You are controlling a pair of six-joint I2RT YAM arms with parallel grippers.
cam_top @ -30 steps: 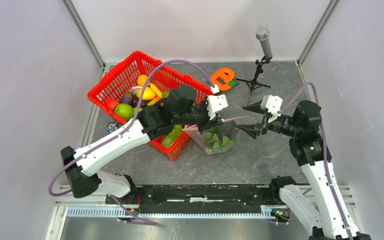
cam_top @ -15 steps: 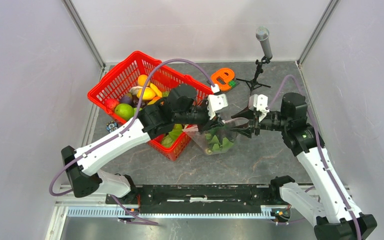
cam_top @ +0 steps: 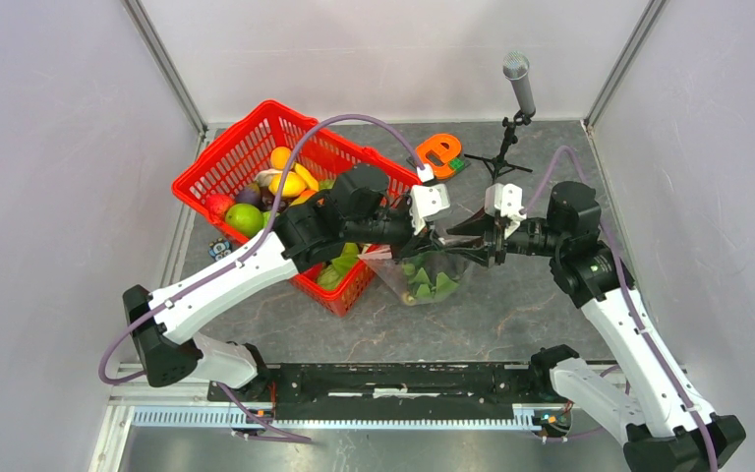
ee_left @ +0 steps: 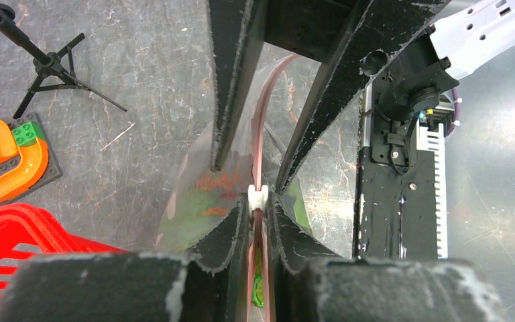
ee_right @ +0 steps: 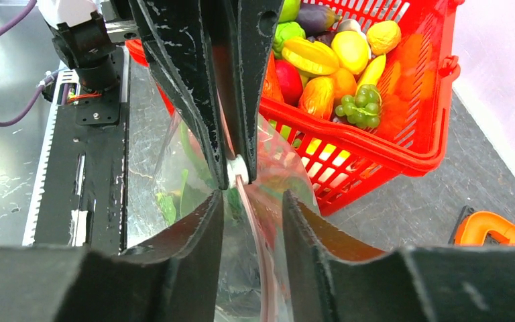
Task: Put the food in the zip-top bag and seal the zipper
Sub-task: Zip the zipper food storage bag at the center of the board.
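Observation:
The zip-top bag (cam_top: 431, 277) hangs upright just right of the red basket, with green leafy food (cam_top: 435, 283) inside it. My left gripper (cam_top: 431, 239) is shut on the zipper (ee_left: 263, 121), its fingertips at the small white slider (ee_left: 257, 196). From the right, my right gripper (cam_top: 474, 246) faces it. In the right wrist view the right gripper (ee_right: 251, 198) is open, and the pink zipper strip (ee_right: 255, 225) runs between its fingers without touching them. Green food (ee_right: 173, 201) shows through the clear bag wall (ee_right: 151, 161).
A red mesh basket (cam_top: 224, 145) holding several toy fruits (cam_top: 285, 182) stands at the back left, touching the bag's left side. An orange toy block (cam_top: 439, 154) and a microphone on a tripod (cam_top: 518, 88) stand behind the bag.
My right gripper has moved left to the bag's top edge, and its jaws have narrowed around the zipper strip. The left gripper has kept its hold and place.

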